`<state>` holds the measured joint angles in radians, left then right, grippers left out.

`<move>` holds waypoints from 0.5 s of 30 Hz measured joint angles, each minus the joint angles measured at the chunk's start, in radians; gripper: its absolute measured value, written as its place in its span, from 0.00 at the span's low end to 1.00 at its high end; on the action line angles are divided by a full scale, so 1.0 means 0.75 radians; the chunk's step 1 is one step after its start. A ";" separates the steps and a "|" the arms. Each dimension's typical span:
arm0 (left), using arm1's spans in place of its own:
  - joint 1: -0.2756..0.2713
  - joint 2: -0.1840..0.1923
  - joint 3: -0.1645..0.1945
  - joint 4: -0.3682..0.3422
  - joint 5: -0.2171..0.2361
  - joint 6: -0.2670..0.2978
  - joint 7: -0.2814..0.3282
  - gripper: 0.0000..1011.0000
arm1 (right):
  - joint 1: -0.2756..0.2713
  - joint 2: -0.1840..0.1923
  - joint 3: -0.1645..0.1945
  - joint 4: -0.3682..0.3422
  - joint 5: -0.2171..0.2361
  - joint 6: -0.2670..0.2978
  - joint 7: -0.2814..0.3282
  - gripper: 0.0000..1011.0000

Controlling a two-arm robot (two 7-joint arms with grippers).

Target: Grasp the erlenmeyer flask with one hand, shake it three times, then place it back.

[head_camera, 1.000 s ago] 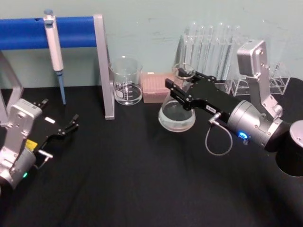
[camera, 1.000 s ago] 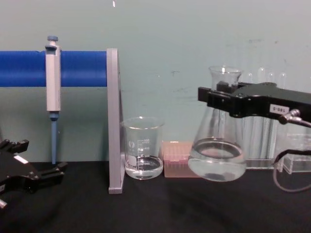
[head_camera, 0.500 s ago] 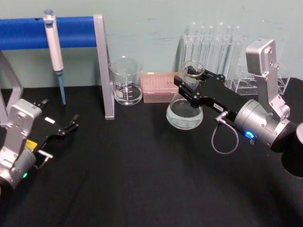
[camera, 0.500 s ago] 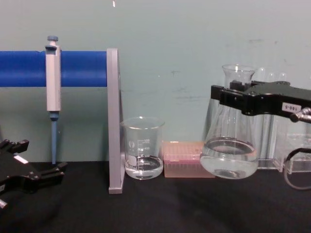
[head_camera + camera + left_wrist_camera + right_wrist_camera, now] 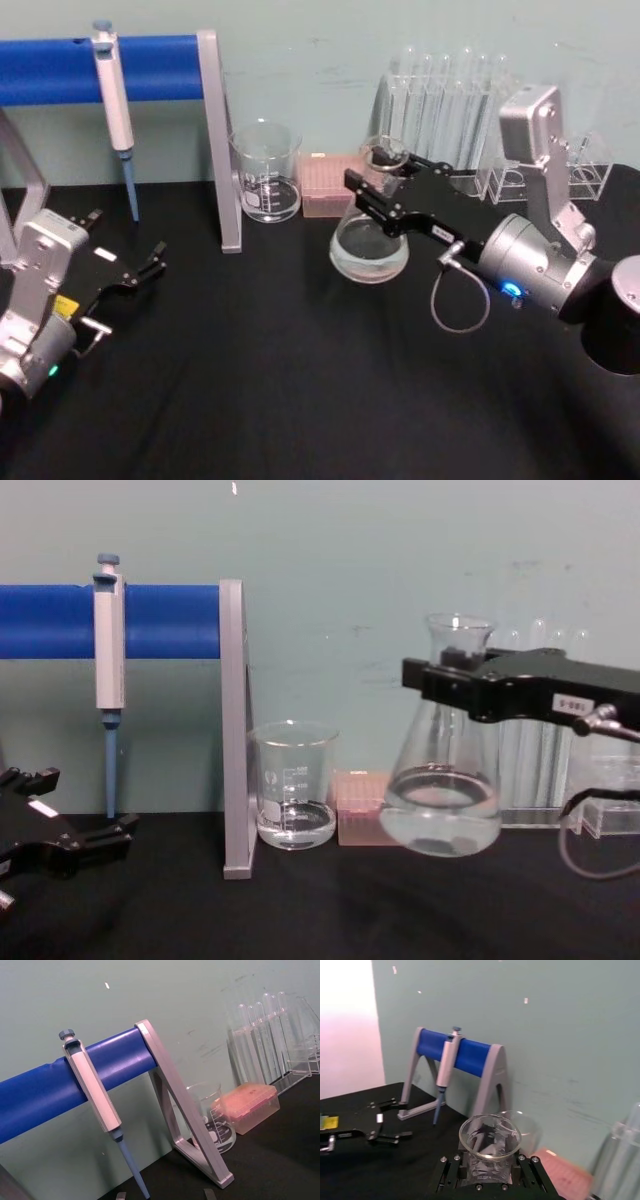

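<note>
The erlenmeyer flask [image 5: 370, 248] [image 5: 441, 800] [image 5: 489, 1136] is clear glass with some liquid in its wide base. It hangs above the black table, in front of the test tube rack. My right gripper [image 5: 372, 192] [image 5: 440, 685] [image 5: 489, 1170] is shut on its neck, the black jaws clamped on either side just under the rim. My left gripper [image 5: 140, 268] [image 5: 95, 838] rests low at the table's left side, its fingers apart and holding nothing.
A glass beaker [image 5: 266, 172] [image 5: 293, 785] and a pink tip box [image 5: 327, 184] [image 5: 364, 807] stand just left of the flask. A blue-barred stand [image 5: 218, 140] holds a pipette [image 5: 114, 100]. A test tube rack [image 5: 445, 105] stands behind.
The right gripper has swung the flask back to the left, toward the beaker, after carrying it to the right half a second ago. The left arm has not moved.
</note>
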<state>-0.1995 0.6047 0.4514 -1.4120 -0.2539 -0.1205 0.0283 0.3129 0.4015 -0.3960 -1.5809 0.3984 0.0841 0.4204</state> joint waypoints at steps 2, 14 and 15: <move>0.000 0.000 0.000 0.000 0.000 0.000 0.000 0.99 | 0.005 -0.001 -0.008 0.001 0.000 0.000 0.011 0.45; 0.000 0.000 0.000 0.000 0.000 0.000 0.000 0.99 | 0.031 -0.001 -0.095 -0.002 0.027 -0.006 0.108 0.45; 0.000 0.000 0.000 0.000 0.000 0.000 0.000 0.99 | 0.032 0.000 -0.101 -0.003 0.029 -0.007 0.114 0.45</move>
<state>-0.1995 0.6047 0.4514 -1.4120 -0.2539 -0.1205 0.0283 0.3371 0.4013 -0.4716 -1.5833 0.4201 0.0791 0.5060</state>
